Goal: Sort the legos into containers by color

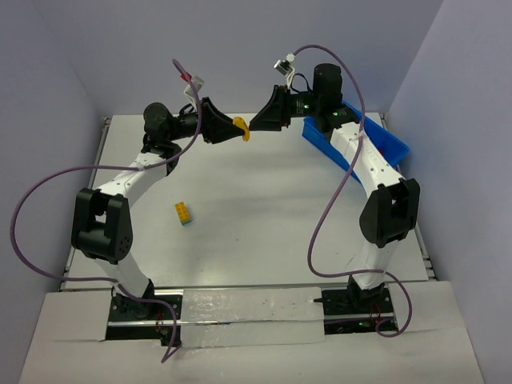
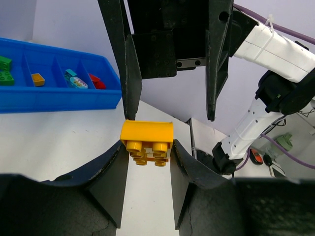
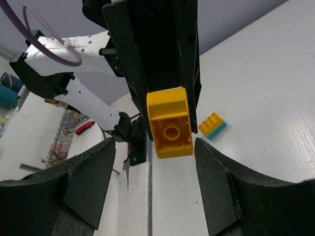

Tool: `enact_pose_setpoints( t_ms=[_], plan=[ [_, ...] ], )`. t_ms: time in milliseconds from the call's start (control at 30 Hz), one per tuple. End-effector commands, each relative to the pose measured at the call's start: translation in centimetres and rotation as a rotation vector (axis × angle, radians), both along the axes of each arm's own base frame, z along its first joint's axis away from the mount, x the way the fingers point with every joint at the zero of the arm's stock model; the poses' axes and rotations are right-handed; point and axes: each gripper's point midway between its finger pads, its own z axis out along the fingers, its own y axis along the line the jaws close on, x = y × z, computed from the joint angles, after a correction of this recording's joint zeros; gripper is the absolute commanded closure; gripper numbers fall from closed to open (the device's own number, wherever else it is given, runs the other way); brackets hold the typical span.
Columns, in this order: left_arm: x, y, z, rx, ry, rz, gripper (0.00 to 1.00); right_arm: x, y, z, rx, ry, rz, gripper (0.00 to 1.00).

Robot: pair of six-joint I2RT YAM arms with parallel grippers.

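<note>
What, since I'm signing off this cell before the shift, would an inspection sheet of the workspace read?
Surface: white table, one brick stack on it.
Job's things: yellow brick held in the air; orange-and-light-blue stack loose on the table; blue bin holding green bricks, an orange brick, a light blue piece and a red brick.
Clutter: a red-and-black tool and other odds and ends beyond the table.
Grippers: left gripper shut on the yellow brick; right gripper open, straddling it.
Cables: purple cables hang in free loops.
Surroundings: plain pale walls.

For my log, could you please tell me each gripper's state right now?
Left gripper: closed on the yellow brick.
Right gripper: open, fingers astride the same brick, not gripping.
</note>
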Motion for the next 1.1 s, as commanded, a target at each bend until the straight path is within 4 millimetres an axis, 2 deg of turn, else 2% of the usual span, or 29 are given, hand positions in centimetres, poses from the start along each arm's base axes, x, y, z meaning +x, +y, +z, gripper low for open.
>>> enact_pose_setpoints(
  t_ms=[0,267,333,533,800,1000,1067],
  plan=[
    [-0.5,0.0,2.3,-0.031,-0.081,-0.023,1.00,-1.4,0.6,2.0,0.027,-0.069,0.055,0.29],
    [-1.0,0.0,2.8,-0.039,-0.095,-0.038,1.00,-1.2,0.9,-0.4,-0.038,-0.081,0.023,0.24],
    [-1.0,0.0,3.0,-0.040,-0.098,-0.038,1.00,-1.2,0.9,-0.3,-0.037,-0.080,0.023,0.24],
    [-1.1,0.1,3.1,-0.043,-0.100,-0.035,1.00,-1.6,1.4,0.5,-0.022,-0.096,0.039,0.34],
    [-1.3,0.0,3.1,-0.041,-0.104,-0.042,1.00,-2.0,1.9,0.5,-0.026,-0.115,0.051,0.41],
    [-1.4,0.0,3.1,-0.039,-0.103,-0.042,1.00,-2.0,2.0,0.4,-0.027,-0.120,0.055,0.59],
    [-1.3,0.0,3.0,-0.038,-0.100,-0.039,1.00,-2.0,2.0,0.4,-0.029,-0.126,0.054,0.69]
  ],
)
